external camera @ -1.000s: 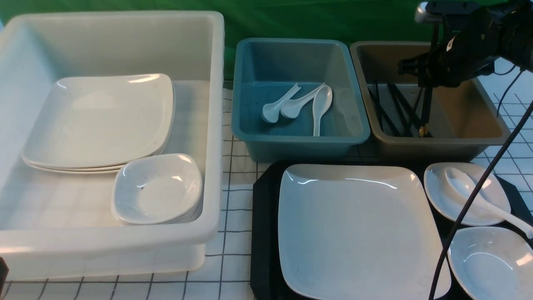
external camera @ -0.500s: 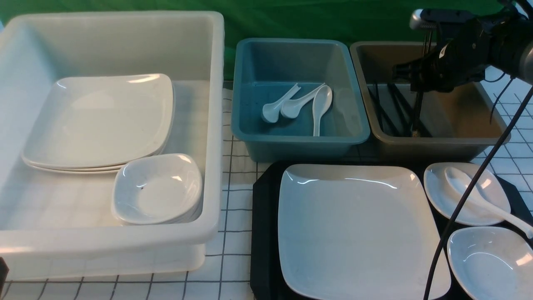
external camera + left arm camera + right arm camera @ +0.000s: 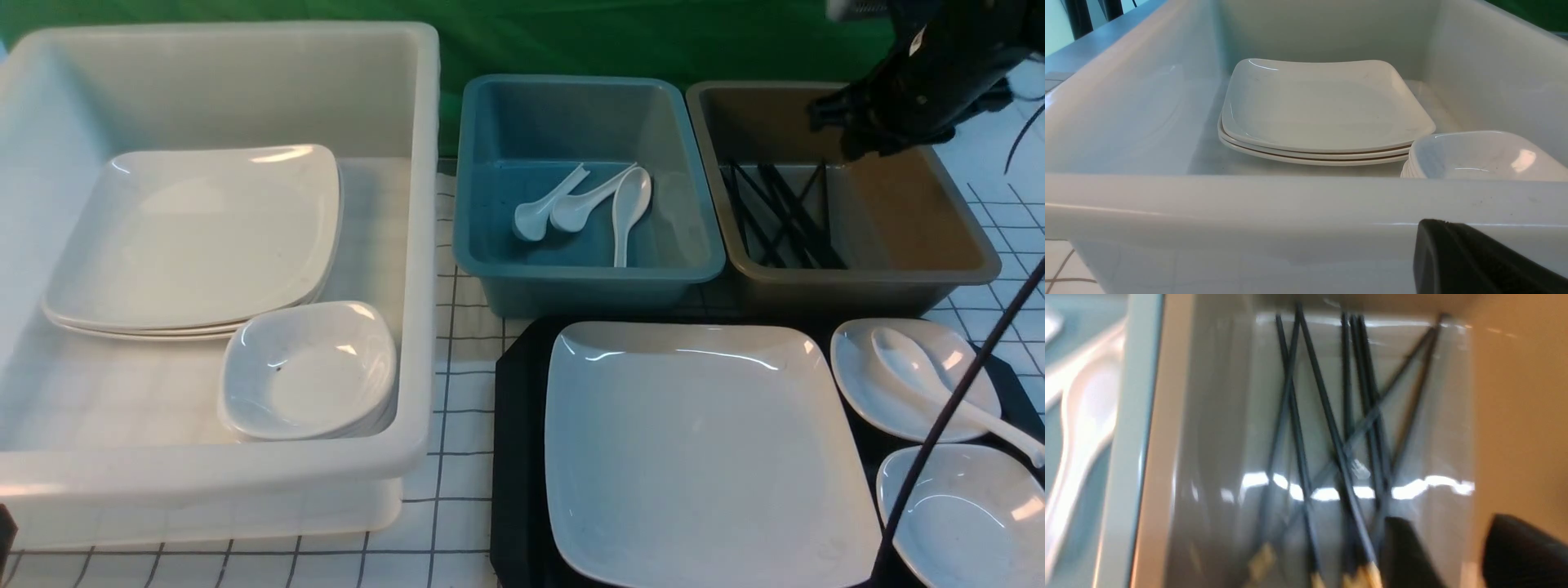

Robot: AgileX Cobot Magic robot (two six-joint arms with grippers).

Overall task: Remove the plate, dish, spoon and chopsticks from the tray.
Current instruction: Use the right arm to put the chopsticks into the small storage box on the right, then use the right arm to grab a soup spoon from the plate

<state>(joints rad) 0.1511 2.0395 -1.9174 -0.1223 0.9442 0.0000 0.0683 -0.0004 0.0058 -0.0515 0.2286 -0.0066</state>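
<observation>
Overhead, right gripper [image 3: 1447, 522] parted, empty, above chopsticks [image 3: 1333, 428]

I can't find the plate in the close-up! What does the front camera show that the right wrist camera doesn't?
Only the front camera shows the plate, the spoon lying in a dish, the black tray under them, and the white tub. Only the right wrist camera shows the right gripper with empty space between its fingers, plus pale ends on the chopsticks. Both show the chopsticks lying in the brown bin, beside the blue bin.
</observation>
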